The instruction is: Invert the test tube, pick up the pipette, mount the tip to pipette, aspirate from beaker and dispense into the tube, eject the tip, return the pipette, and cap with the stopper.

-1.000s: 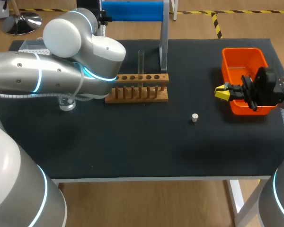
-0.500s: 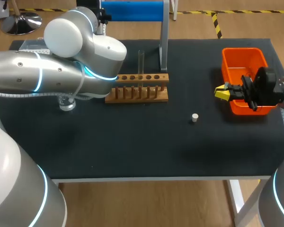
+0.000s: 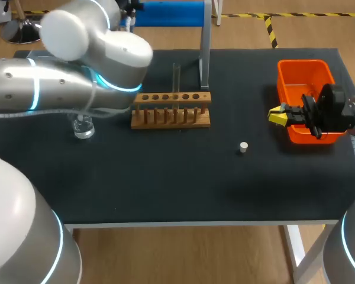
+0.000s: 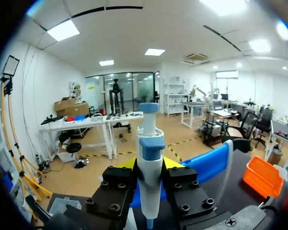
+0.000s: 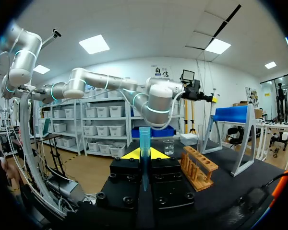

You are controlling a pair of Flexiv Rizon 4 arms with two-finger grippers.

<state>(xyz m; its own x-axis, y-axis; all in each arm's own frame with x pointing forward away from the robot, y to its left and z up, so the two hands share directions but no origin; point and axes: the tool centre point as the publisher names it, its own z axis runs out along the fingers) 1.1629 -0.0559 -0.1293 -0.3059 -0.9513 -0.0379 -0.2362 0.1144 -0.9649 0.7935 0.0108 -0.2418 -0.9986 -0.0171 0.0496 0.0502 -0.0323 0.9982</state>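
1. Here's the blue-and-white plastic pipette (image 4: 151,143). It stands upright with its long axis vertical, the blue plunger knob on top and the narrow shaft end pointing down.
2. The left gripper (image 4: 149,168) has it, jaws clamped on the white barrel from both sides just under the blue collar, well above the worktop (image 3: 165,177).
3. The silver left arm (image 3: 65,89) comes in from the left and rises over the back-left corner, and from the head view it hides the pipette.
4. Under that arm a small clear glass beaker (image 3: 83,126) sits on the worktop.
5. Just beside the beaker is the wooden test-tube rack (image 3: 171,117), with one clear glass test tube (image 3: 176,76) standing upright in it.
6. Behind the rack a blue bar on a grey metal frame (image 3: 205,53) stands at the far edge.
7. In front of the rack and towards the right, the small white stopper (image 3: 243,147) lies alone, well apart from everything.
8. On the right, the right gripper (image 3: 277,116) hangs over the orange plastic bin (image 3: 296,68), pointing towards the rack.
9. Its jaws are closed on a translucent blue tapered tip (image 5: 144,139), which is held upright with the wide end up.
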